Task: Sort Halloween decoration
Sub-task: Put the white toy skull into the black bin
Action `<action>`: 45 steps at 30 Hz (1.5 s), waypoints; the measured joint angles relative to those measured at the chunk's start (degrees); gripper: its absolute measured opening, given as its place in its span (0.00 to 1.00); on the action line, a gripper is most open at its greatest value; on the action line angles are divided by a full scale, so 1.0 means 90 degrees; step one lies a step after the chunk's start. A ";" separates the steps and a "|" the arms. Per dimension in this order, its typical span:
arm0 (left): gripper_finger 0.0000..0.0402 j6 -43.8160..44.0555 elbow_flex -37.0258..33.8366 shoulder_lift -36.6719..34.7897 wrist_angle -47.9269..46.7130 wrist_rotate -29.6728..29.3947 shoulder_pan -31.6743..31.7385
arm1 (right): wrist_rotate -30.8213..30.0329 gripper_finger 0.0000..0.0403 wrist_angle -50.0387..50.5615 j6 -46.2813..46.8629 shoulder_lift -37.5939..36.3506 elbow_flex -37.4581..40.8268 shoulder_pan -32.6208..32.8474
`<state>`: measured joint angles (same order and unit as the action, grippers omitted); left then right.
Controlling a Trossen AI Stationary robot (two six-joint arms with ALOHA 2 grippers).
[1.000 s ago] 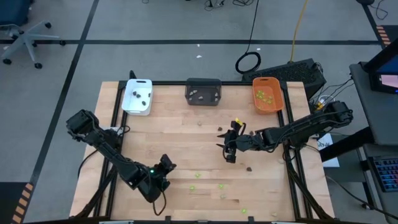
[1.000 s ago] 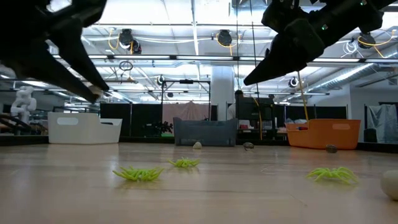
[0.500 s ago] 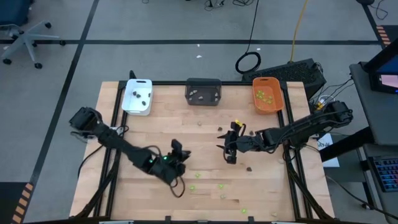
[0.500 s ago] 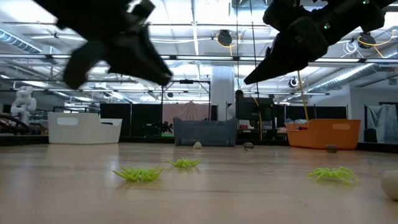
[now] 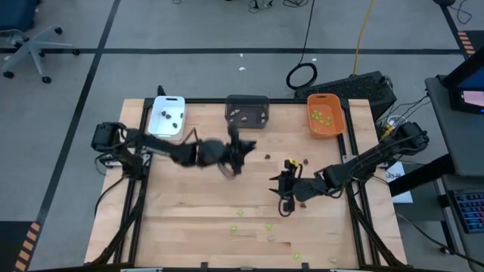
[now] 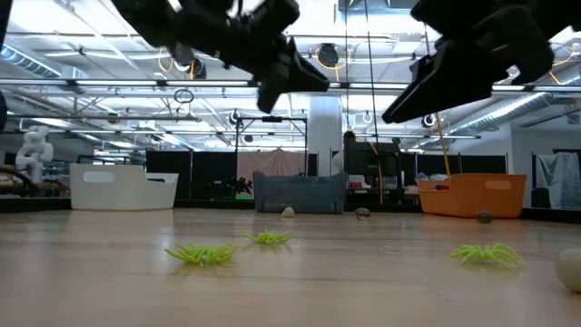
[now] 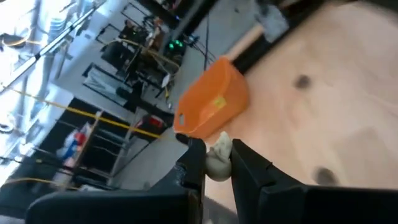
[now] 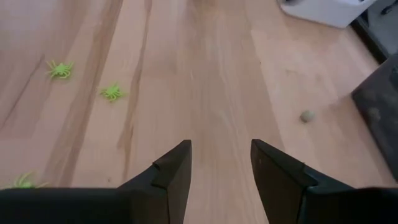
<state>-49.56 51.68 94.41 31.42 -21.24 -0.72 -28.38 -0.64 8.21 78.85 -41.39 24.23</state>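
The left gripper sits in the upper middle of the high view, just below the dark grey tray. Its jaws are narrow, pinched on a pale beige-grey piece, which shows between the fingers in the left wrist view. The step in hand looks like carrying that piece to its tray. Other pale pieces seem to lie in the dark grey tray, though they are too small to be sure.

To do this well, the gripper should travel until it is squarely over the tray's inside, not its rim, then lower before letting go, so the rounded piece drops in without bouncing out. The grip should stay firm until then; the piece is small and could roll away if it slips.

The right gripper is at centre right of the high view, above the worktop, jaws spread and empty. Lime green pieces lie scattered at the lower middle, and a dark piece sits just beside that gripper. The white tray is at upper left, the orange tray at upper right.
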 joint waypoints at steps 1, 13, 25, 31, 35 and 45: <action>0.11 0.0127 0.0000 0.0000 0.0126 0.0336 0.0293 | -0.0127 0.38 0.0005 0.0023 0.0000 0.0000 0.0092; 0.11 0.3530 0.0000 0.0295 0.0362 0.1648 0.2899 | -0.1204 0.38 -0.0002 0.0058 0.0000 0.0000 0.0526; 0.20 0.4632 0.0000 0.0891 0.0231 0.1698 0.2976 | -0.1360 0.38 -0.0140 0.0318 0.0002 0.0002 0.0352; 0.45 0.4812 0.0000 0.0868 0.0210 0.1637 0.2961 | -0.1350 0.38 0.0075 0.0647 0.0000 0.0002 0.0267; 0.56 0.4921 0.0000 0.0735 0.0175 0.1597 0.2787 | -0.1348 0.38 0.0314 0.0835 0.0000 0.0002 0.0201; 0.59 0.5480 -0.0267 -0.0520 -0.1586 0.1528 0.1984 | -0.1348 0.38 0.1007 0.0987 0.0002 0.0002 -0.0327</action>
<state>-0.24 49.28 89.73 17.15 -7.49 17.14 -40.51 8.42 17.09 78.87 -41.36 21.29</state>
